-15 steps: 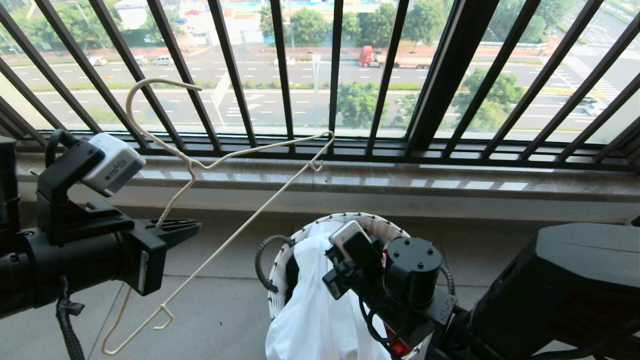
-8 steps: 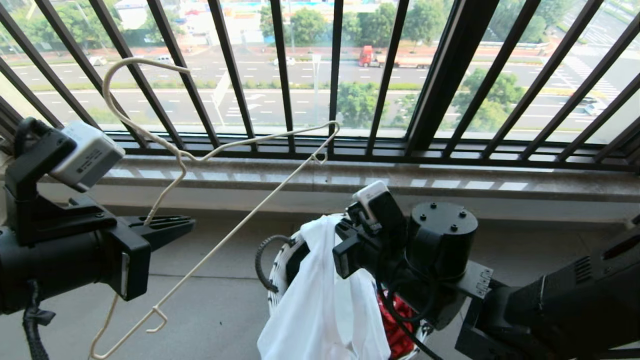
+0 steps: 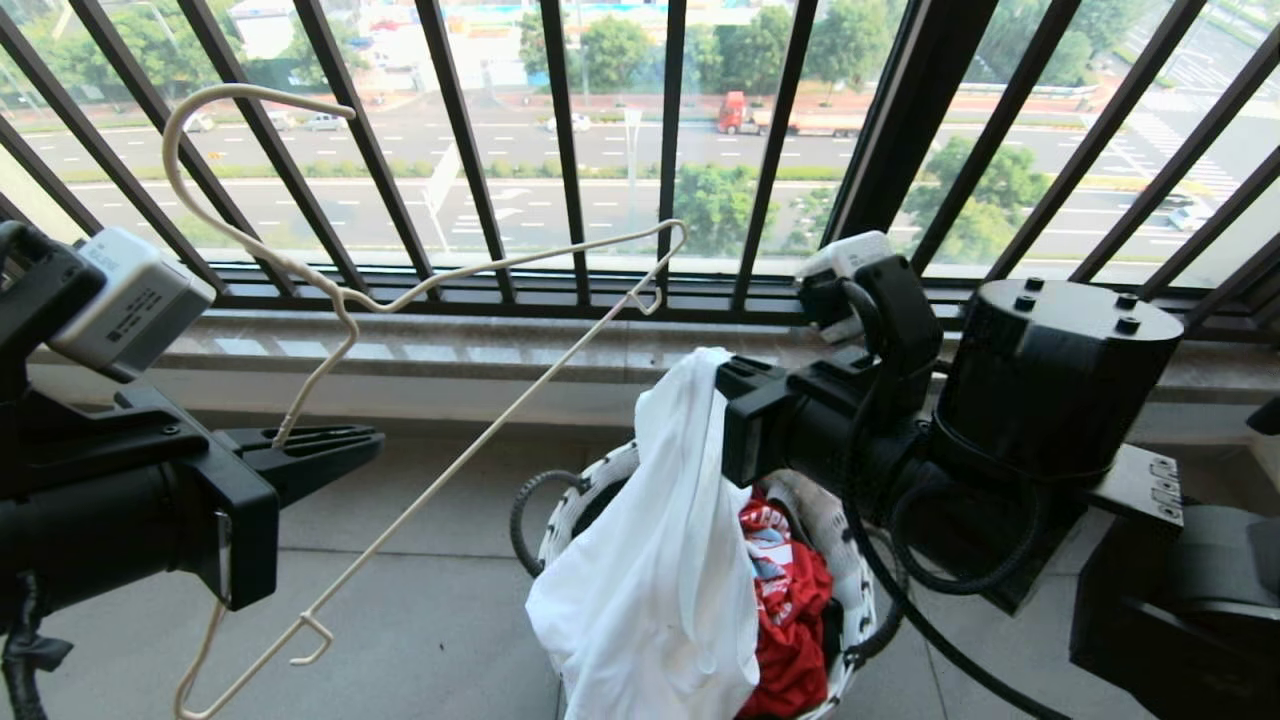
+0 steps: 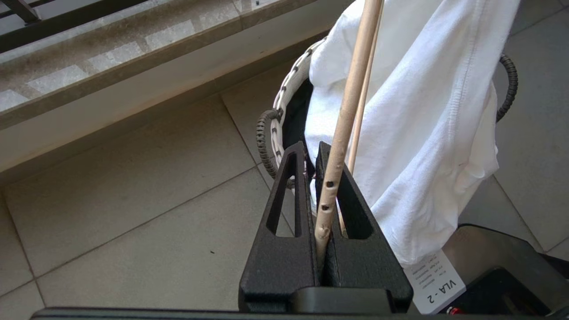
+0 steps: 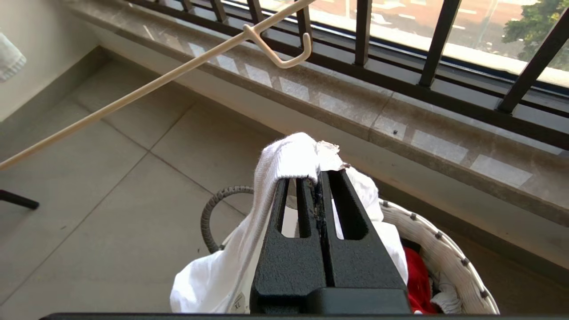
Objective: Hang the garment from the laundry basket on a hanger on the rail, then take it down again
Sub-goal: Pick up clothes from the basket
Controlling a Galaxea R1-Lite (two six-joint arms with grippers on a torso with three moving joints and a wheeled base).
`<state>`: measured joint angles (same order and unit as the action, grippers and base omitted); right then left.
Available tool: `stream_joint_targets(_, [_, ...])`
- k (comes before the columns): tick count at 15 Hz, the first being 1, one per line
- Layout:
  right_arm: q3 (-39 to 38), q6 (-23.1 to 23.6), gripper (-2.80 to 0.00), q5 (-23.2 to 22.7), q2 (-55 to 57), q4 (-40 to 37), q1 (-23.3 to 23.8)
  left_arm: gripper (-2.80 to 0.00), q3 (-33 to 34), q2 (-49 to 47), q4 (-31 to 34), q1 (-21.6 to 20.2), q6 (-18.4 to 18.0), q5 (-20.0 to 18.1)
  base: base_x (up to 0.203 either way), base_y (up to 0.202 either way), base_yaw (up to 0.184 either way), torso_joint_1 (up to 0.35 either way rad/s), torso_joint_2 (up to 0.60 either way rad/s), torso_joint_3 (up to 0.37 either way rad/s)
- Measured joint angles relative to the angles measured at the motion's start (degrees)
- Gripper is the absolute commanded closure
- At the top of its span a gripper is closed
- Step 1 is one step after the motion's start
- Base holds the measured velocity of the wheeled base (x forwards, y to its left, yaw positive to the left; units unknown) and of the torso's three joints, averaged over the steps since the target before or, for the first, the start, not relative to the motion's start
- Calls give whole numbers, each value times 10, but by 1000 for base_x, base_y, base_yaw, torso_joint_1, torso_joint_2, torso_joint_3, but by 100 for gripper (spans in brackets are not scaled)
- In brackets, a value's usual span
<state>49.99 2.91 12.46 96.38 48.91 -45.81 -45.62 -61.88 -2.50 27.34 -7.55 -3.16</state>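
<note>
Right gripper (image 5: 318,178) clenched on garment (image 3: 650,570), lifting it above laundry basket (image 3: 575,500); left gripper (image 4: 313,178) grips hanger (image 3: 420,300) beside. Next: thread hanger into neck.

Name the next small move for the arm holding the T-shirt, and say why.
Probably keep lifting: the right gripper is shut on the garment, whose lower part seems to hang into the laundry basket beside a red garment. Once clear, bring it to the hanger held in the shut left gripper.

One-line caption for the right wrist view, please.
Right gripper shut on the white T-shirt, above the laundry basket.
</note>
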Motion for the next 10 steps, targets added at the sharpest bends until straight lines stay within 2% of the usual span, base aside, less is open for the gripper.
stream_joint_targets(10, [16,-9,0,9,-49,-16,0,0,1,1,-1,-1,2,2,0,0,0,0,0,0])
